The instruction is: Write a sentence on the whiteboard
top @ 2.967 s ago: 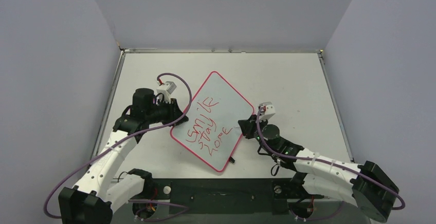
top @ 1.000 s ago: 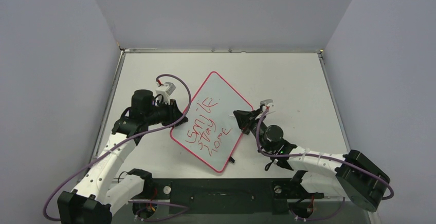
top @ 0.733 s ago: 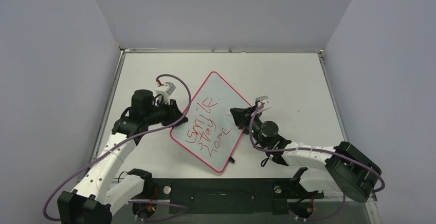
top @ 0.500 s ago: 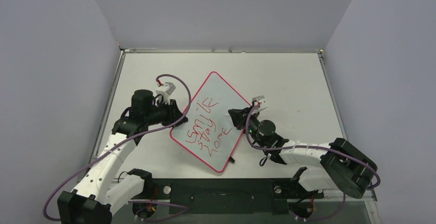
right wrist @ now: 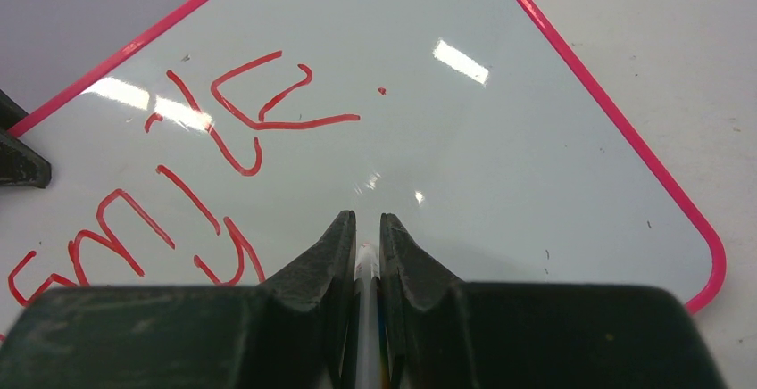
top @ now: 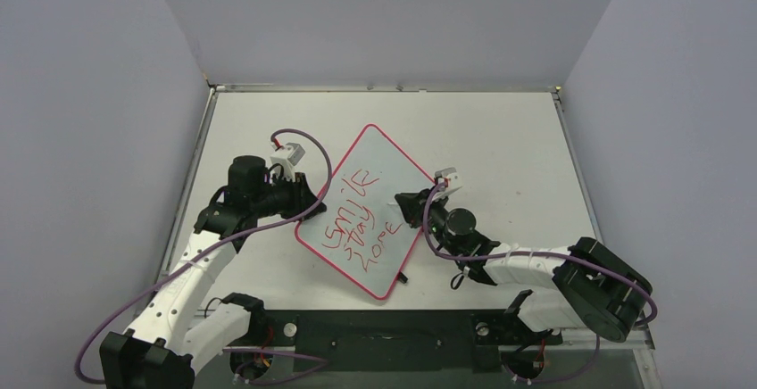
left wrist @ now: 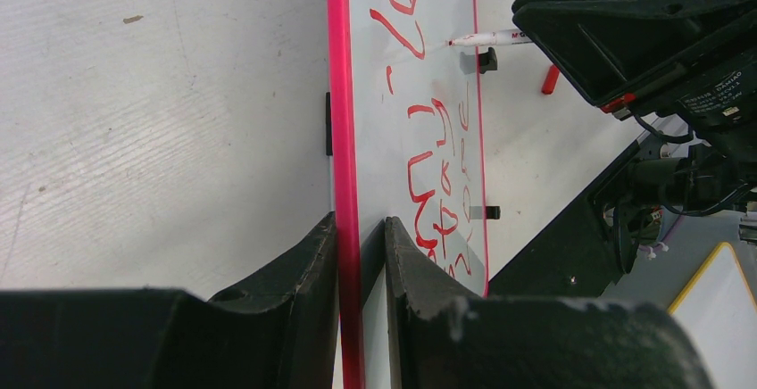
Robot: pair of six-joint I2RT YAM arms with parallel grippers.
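The whiteboard [top: 386, 162] lies turned like a diamond on the table, with a thin pink border. The sentence [top: 356, 225] is in red marker in three lines on its lower left half. My left gripper [top: 309, 203] is shut on the board's left edge [left wrist: 339, 95], one finger on each side of the pink rim at the left gripper's jaws [left wrist: 360, 228]. My right gripper [top: 403, 203] is shut on a white marker [right wrist: 367, 264] and holds it over the bare right part of the board [right wrist: 500, 166], to the right of the lettering [right wrist: 223, 130]. The marker's tip [left wrist: 486, 39] shows in the left wrist view.
A small black clip [top: 403, 277] sits at the board's near right edge; three clips [left wrist: 487, 59] show in the left wrist view. A red cap [left wrist: 551, 78] lies on the table beyond the board. Grey walls close in the table [top: 500, 130] at the back and both sides.
My right gripper has moved left with the marker, from the board's right edge to over its bare right part. The left gripper and the board have not moved.
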